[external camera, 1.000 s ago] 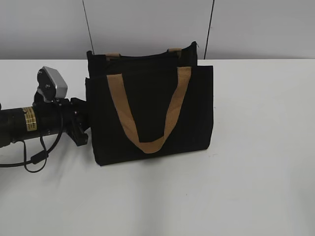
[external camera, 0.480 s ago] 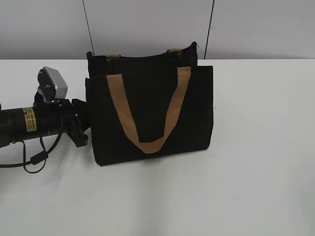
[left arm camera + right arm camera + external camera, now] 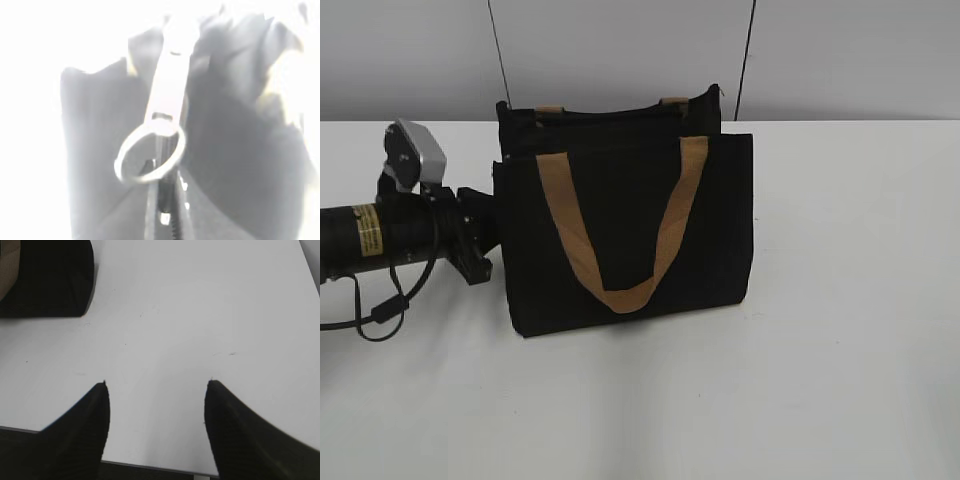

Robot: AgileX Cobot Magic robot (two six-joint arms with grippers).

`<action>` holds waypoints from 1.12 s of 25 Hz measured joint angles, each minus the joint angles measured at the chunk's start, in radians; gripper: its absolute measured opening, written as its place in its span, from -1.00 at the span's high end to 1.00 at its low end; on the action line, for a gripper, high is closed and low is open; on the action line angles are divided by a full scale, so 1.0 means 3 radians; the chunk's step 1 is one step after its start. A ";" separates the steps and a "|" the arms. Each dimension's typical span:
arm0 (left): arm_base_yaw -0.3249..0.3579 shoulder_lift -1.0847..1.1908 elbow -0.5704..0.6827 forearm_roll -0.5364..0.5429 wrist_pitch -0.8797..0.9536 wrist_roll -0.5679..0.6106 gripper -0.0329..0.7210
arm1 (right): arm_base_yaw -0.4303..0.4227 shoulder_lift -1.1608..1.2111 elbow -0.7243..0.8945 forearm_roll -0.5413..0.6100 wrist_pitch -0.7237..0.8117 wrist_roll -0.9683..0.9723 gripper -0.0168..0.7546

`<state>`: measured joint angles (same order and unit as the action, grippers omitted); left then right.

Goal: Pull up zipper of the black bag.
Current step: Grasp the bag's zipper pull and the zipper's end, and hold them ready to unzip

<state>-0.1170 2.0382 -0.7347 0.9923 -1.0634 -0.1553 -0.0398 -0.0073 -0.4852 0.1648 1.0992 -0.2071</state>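
Observation:
The black bag [image 3: 620, 230] stands upright on the white table, its tan handle loop hanging down the front. My left gripper [image 3: 485, 240] is pressed against the bag's left side. In the left wrist view the zipper [image 3: 167, 95], a silver pull tab with a ring, fills the overexposed middle, with the bag [image 3: 235, 115] behind it. The left gripper's fingers [image 3: 162, 200] meet at the ring's near edge, shut on it. The zipper is hidden in the exterior view. My right gripper [image 3: 156, 385] is open and empty above the table, right of the bag's corner [image 3: 50, 275].
The white table [image 3: 820, 350] spreads round the bag, with a grey wall behind. The left arm's cable loops on the table at the far left [image 3: 380, 315]. The table's near edge shows below the right gripper [image 3: 155, 466].
My left gripper and wrist have moved up and a little to the left along the bag's left side. The bag's top left corner has shifted slightly. The right arm shows no earlier frame.

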 joint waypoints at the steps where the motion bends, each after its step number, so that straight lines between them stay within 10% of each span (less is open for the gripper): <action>1: 0.0008 -0.0078 0.0020 0.0000 0.0008 -0.0069 0.83 | 0.0000 0.0000 0.0000 0.0000 0.0000 0.0000 -0.25; 28: 0.0060 -0.1970 0.0439 0.0039 0.1254 -0.0576 0.84 | 0.0000 0.0000 0.0000 0.0000 0.0000 0.0000 -0.25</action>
<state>-0.0990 1.4473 -0.6030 1.0041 -0.6873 -0.3281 -0.0398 -0.0073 -0.4852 0.1648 1.0992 -0.2071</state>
